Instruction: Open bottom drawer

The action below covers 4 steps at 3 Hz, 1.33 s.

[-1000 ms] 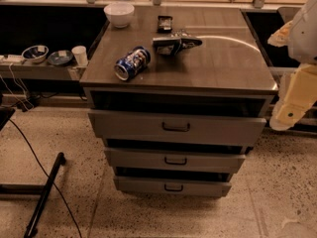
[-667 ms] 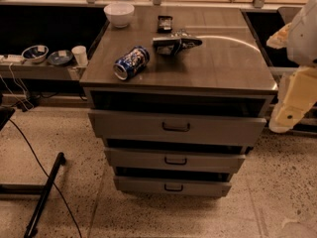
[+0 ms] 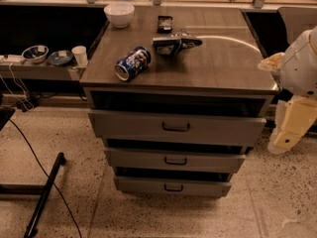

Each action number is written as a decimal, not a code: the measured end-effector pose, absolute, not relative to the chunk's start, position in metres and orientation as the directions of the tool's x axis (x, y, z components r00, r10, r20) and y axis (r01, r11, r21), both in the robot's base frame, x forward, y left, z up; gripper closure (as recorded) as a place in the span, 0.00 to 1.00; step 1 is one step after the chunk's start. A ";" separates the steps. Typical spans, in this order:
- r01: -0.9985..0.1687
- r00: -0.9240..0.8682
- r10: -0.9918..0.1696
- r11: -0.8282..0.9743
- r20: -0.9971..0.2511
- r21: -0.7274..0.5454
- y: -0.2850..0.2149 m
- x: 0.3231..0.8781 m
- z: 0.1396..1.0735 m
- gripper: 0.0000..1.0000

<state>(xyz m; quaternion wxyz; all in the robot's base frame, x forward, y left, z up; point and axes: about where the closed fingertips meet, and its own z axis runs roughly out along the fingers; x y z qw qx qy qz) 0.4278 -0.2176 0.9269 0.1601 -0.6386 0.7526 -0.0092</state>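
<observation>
The grey cabinet [image 3: 218, 68] has three drawers stacked at its front. The bottom drawer [image 3: 143, 185] is the lowest, with a slim flat front and a small dark bar handle [image 3: 173, 188]; a dark gap runs above it. The middle drawer [image 3: 133, 157] and the taller top drawer [image 3: 129, 125] sit above it. My arm's white and cream links hang at the right edge, and the gripper [image 3: 290, 133] is there, right of the cabinet and higher than its top, apart from every handle.
On the cabinet top lie a blue can [image 3: 132, 63] on its side, a white bowl [image 3: 119, 14], a dark shiny bag and a small black item [image 3: 164, 23]. A low shelf at left holds bowls [image 3: 34, 53] and a cup [image 3: 79, 55]. A black stand leg [image 3: 42, 197] and cable cross the floor at left.
</observation>
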 end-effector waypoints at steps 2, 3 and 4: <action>-0.963 -0.128 -0.912 0.208 -0.390 -0.171 -0.218 0.422 0.813 0.00; -0.977 -0.057 -0.896 0.142 -0.440 -0.161 -0.214 0.419 0.755 0.00; -0.978 -0.038 -0.900 0.123 -0.435 -0.168 -0.213 0.419 0.754 0.00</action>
